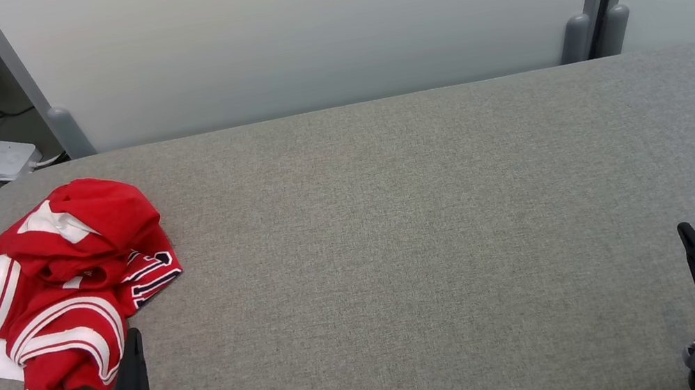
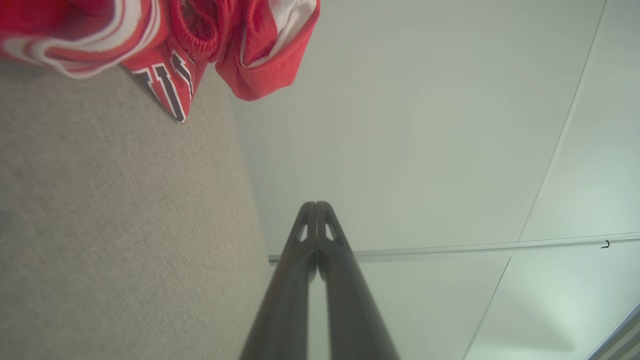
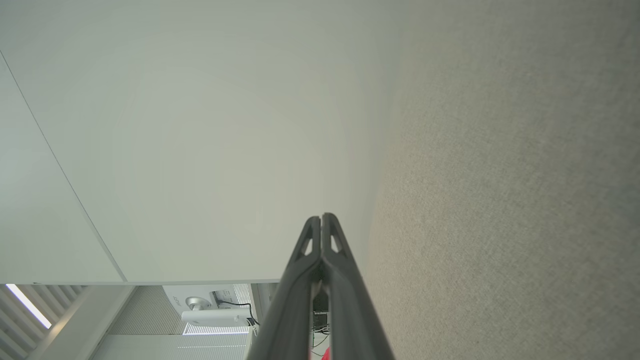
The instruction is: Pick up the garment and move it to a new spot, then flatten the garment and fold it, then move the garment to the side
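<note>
Crumpled red jersey garment with white stripes and panels (image 1: 73, 283), heaped at left of frame on grey fabric-covered worktop (image 1: 397, 236). Left gripper (image 1: 133, 334) at lower left, fingers pressed together, holding nothing, tip just beside garment's lower edge. Right gripper (image 1: 683, 229) at lower right, likewise closed and empty, well apart from garment.

The garment (image 1: 69, 284) lies at the table's (image 1: 396, 229) left edge, left gripper (image 1: 132, 335) just before it; right gripper (image 1: 684, 230) at the near right corner.
</note>
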Tool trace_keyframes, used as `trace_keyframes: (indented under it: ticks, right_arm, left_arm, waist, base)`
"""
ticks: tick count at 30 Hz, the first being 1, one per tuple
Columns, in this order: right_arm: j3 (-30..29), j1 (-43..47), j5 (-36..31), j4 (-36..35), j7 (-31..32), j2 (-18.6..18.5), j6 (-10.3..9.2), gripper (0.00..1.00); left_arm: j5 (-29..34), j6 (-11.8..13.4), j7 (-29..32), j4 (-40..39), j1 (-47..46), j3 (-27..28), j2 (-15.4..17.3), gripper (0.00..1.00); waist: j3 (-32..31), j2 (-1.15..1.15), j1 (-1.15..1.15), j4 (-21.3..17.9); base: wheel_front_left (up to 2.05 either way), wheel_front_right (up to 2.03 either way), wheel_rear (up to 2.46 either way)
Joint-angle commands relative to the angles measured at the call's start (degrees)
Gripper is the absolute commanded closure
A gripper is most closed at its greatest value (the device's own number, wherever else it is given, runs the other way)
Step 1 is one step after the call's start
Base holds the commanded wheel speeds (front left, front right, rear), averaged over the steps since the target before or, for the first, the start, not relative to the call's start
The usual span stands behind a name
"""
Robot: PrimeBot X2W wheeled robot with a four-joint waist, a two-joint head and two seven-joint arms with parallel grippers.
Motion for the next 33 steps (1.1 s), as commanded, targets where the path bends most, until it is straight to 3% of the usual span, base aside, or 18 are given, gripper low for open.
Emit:
trace_keyframes:
  ticks: [1, 33]
  right_arm:
    - [0.9, -0.9, 0.6, -1.7, 0.4, -0.6, 0.26, 1.0]
    - [0.9, -0.9, 0.6, -1.7, 0.4, -0.6, 0.26, 1.0]
  left_arm:
    - [-0.3, -0.5, 0.4, -1.3, -3.2, 1.8, 1.1, 1.0]
    - [-0.3, -0.5, 0.4, -1.3, -3.2, 1.8, 1.1, 1.0]
  waist:
    - [0.0, 0.0, 0.0, 0.0]
    - [0.0, 0.0, 0.0, 0.0]
  base:
    - [0.0, 0.0, 0.0]
    - [0.0, 0.0, 0.0]
